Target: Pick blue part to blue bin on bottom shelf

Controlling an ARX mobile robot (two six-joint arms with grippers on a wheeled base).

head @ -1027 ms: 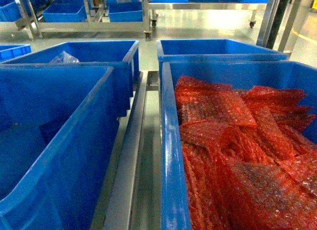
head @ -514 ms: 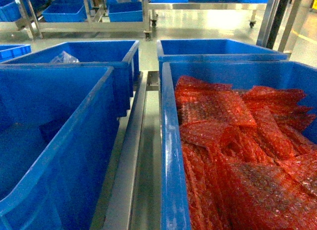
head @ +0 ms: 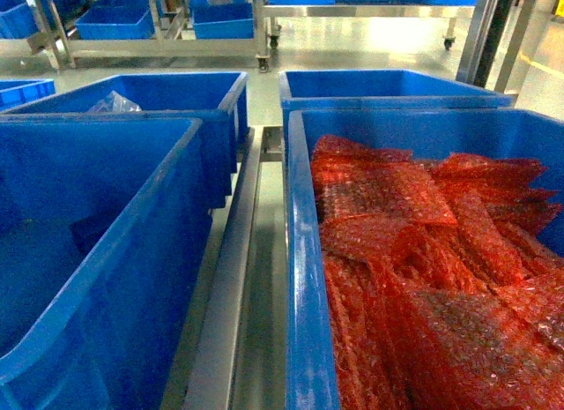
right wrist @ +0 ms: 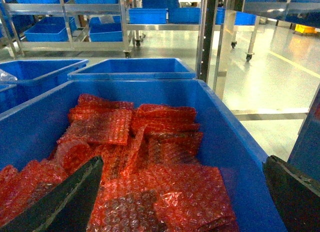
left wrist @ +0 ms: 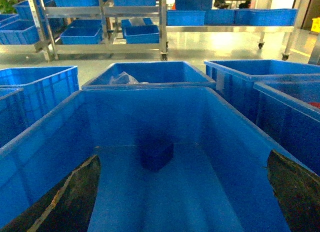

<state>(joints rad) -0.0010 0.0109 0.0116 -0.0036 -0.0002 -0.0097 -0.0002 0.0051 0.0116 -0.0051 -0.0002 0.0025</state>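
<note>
While my left gripper (left wrist: 182, 192) hangs spread wide, the small dark-blue block part (left wrist: 156, 153) lies ahead between its fingers (left wrist: 70, 197).

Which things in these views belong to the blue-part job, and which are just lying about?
Job:
- dark blue part on the floor of the left bin
- left end effector, open, facing that part
- far steel rack holding blue bins

Lying about:
- red bubble-wrap bags in the right bin
- clear plastic bag in a farther bin
</note>
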